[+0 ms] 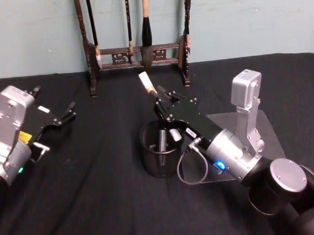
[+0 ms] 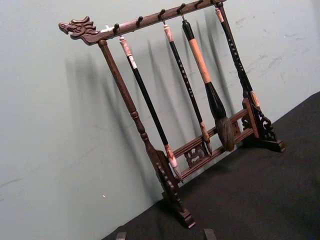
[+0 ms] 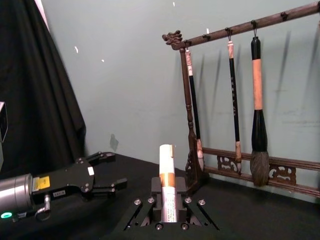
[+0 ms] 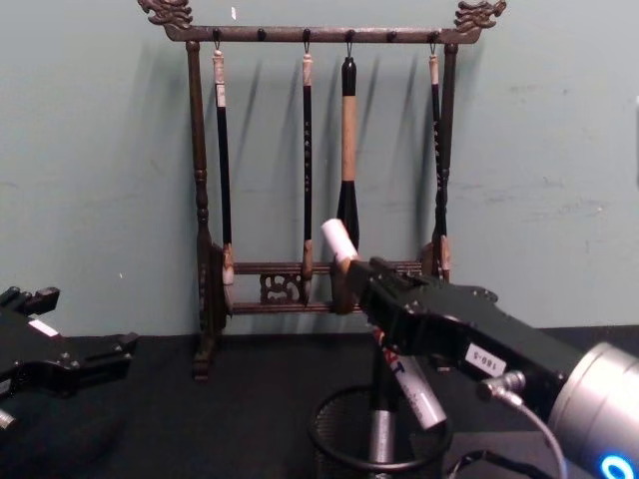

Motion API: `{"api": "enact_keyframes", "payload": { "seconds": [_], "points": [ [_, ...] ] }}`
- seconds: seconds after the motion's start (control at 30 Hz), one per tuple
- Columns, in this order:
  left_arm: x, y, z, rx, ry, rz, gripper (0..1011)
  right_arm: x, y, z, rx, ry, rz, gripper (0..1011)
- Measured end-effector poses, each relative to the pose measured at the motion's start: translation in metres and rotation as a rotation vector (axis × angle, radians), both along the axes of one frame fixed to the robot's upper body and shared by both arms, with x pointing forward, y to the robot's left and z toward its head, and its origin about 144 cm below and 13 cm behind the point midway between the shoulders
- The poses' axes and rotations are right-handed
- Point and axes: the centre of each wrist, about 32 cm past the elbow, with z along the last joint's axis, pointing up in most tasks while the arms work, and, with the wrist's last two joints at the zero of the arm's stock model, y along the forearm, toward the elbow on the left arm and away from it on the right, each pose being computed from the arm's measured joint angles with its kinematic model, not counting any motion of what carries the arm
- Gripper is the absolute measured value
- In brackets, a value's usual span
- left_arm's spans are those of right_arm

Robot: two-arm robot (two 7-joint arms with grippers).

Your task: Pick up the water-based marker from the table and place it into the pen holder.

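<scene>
My right gripper (image 1: 157, 101) is shut on the water-based marker (image 1: 147, 82), a white barrel with an orange band, held tilted. From the chest view the marker (image 4: 337, 241) slants down, and its lower end reaches the mouth of the pen holder (image 4: 344, 431). The right wrist view shows the marker (image 3: 166, 172) clamped between the jaws. The pen holder (image 1: 151, 160), a round black mesh cup, stands mid-table with a grey pen (image 1: 162, 140) inside. My left gripper (image 1: 55, 103) hovers open at the left over the black table (image 1: 98, 203), seen too from the chest (image 4: 80, 324) and the right wrist (image 3: 112, 170).
A dark wooden brush rack (image 1: 134, 53) hung with calligraphy brushes stands at the back against the wall, right behind the holder. It also shows in the left wrist view (image 2: 150, 150). A clear flat sheet (image 1: 262, 131) lies on the table under my right arm.
</scene>
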Motion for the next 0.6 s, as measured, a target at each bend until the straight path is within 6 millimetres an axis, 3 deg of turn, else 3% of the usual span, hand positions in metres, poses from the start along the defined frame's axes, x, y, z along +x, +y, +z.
{"api": "enact_keyframes", "payload": {
  "seconds": [0.6],
  "points": [
    [0.000, 0.000, 0.000, 0.000, 0.000, 0.000, 1001, 0.000, 0.005, -0.011, -0.031, -0.027, -0.008, 164]
  ]
}}
